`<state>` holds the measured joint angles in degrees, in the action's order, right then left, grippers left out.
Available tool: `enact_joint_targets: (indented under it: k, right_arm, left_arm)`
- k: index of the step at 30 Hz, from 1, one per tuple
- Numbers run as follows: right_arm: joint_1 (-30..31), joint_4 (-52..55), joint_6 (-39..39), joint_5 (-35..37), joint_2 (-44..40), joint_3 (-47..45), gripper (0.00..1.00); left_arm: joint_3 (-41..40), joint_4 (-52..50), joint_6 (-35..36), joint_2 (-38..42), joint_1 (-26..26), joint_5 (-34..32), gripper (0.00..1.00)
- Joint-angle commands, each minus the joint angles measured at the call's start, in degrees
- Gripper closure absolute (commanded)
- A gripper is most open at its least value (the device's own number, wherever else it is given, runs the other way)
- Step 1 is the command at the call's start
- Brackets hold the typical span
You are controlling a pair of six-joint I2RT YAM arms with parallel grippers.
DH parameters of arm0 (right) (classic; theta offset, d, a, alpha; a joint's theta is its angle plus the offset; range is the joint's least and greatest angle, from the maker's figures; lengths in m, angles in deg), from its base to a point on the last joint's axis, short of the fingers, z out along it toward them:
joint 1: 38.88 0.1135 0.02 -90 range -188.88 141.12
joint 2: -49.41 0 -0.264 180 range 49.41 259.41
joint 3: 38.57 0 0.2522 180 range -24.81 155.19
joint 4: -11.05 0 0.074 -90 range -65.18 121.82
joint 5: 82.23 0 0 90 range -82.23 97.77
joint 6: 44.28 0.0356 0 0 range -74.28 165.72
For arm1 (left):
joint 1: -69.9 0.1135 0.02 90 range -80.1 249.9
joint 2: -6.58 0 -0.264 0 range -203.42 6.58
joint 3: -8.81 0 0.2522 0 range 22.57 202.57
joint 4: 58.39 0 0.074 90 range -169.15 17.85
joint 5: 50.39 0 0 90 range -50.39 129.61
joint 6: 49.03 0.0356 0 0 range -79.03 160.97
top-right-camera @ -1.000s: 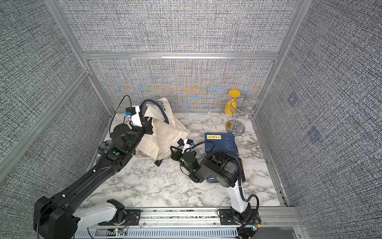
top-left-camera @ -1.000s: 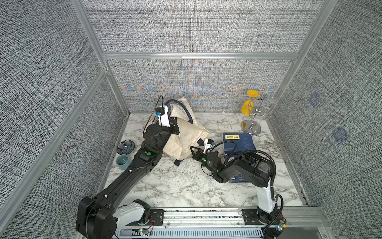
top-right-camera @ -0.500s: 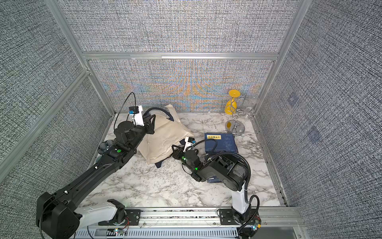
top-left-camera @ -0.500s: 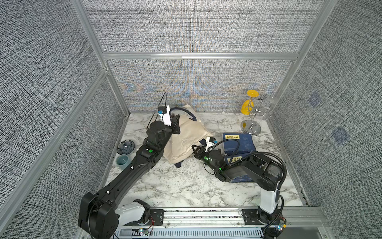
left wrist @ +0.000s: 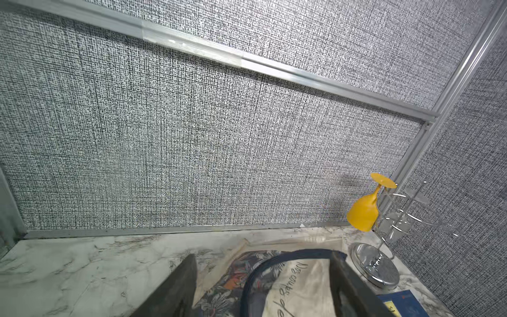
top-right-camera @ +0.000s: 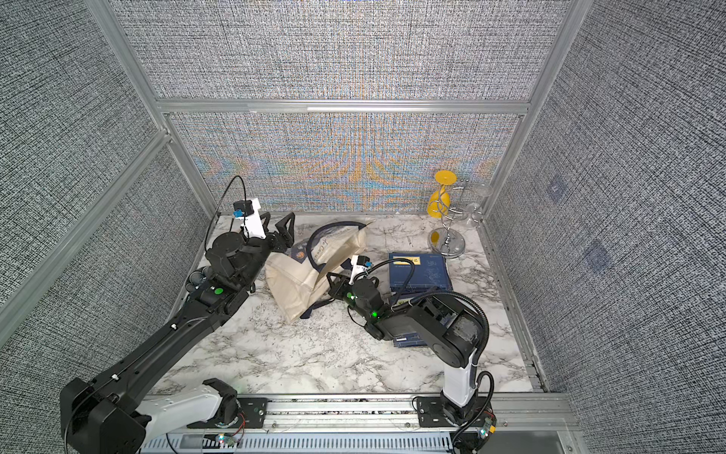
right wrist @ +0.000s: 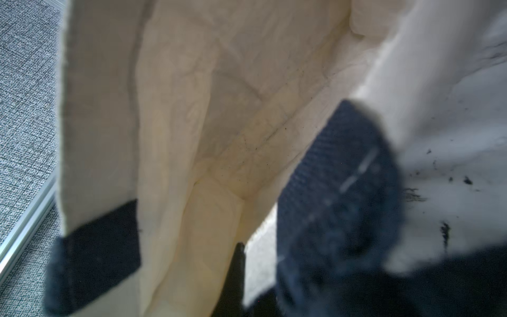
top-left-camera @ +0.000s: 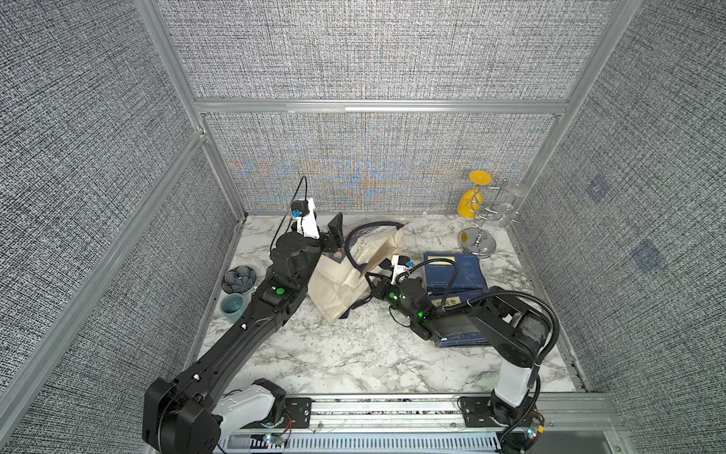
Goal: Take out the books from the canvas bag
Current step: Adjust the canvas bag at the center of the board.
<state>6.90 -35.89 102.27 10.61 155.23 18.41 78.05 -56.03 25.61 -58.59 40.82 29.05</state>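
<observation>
While the left gripper (top-left-camera: 334, 236) gapes empty by the canvas bag (top-left-camera: 338, 283), the right gripper (top-left-camera: 371, 280) sits closed at its mouth, where creased cream lining (right wrist: 233, 96) shows inside.

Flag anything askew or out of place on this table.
The canvas bag lies crumpled on its side, one navy handle looped toward the back wall. The books beside it sit in a skewed pile, edges unaligned.

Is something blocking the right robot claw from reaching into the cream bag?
Yes: a navy strap handle hangs partly across the cream canvas bag's mouth, just before the right gripper. Behind it only bare fabric shows.
</observation>
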Motion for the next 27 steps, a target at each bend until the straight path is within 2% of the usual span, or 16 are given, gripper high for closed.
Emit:
enact_joint_targets:
  k: [1, 6, 10, 16, 20, 27]
  right_arm:
    - [-0.63, 2.27, -0.69, -2.46, -0.74, 1.34, 1.0]
    - [-1.39, 10.57, -1.18, -3.1, -3.54, 3.37, 1.0]
    - [-2.09, 14.63, -2.96, -4.64, -5.28, 5.03, 1.0]
    - [-3.05, 21.67, -3.85, -8.38, -6.14, 9.33, 1.0]
    - [-3.77, 26.1, -3.33, -10.06, -7.33, 11.84, 1.0]
    - [-4.12, 39.35, -8.01, -10.34, -9.95, 19.79, 1.0]
  left_arm:
    - [2.29, -2.19, 0.71, 1.3, -0.13, -3.53, 0.24]
    - [5.61, -15.32, -1.67, 5.32, -0.17, -9.81, 0.23]
    - [3.41, -22.69, -1.6, 11.39, -0.12, -12.97, 0.22]
    - [-0.65, -30.37, 1.15, 19.16, -0.11, -14.03, 0.2]
    - [-4.33, -31.98, 4.47, 22.73, -0.18, -16.82, 0.19]
    - [-10.46, -28.3, 6.99, 27.85, -0.11, -18.53, 0.16]
